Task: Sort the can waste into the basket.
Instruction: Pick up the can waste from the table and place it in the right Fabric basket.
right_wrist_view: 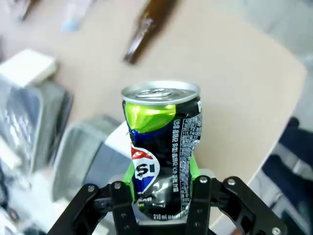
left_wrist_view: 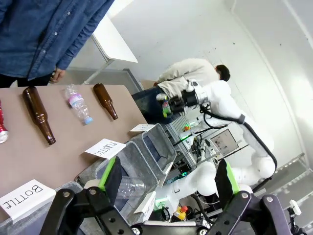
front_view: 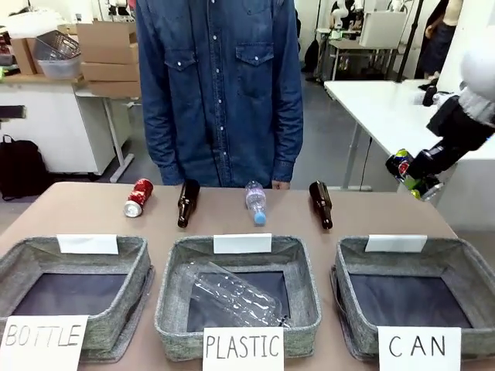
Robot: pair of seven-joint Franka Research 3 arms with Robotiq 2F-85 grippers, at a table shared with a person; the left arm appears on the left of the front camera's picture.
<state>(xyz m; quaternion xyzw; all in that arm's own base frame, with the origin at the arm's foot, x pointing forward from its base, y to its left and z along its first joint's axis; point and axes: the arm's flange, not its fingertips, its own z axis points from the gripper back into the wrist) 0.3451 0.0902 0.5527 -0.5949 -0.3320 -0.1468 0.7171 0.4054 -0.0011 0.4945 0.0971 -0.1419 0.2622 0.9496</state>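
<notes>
My right gripper [front_view: 412, 171] hangs in the air beyond the table's right edge, shut on a dented black-and-silver can [front_view: 400, 164]. In the right wrist view the green pads [right_wrist_view: 130, 172] pinch the lower body of that black can [right_wrist_view: 164, 142], with the grey "CAN" basket [right_wrist_view: 83, 149] blurred below. The "CAN" basket [front_view: 472, 267] stands at the front right, nothing lying in it. A red can [front_view: 139, 197] lies on its side at the far left of the table. My left gripper [left_wrist_view: 168, 188] is open, holding nothing, high over the baskets.
Two brown glass bottles [front_view: 186, 203] [front_view: 321, 204] and a small clear plastic bottle [front_view: 255, 202] lie in a row near the person in a denim shirt [front_view: 220, 85]. The "PLASTIC" basket [front_view: 172, 286] holds a clear bottle [front_view: 232, 295]. The "BOTTLE" basket [front_view: 131, 278] stands at the left.
</notes>
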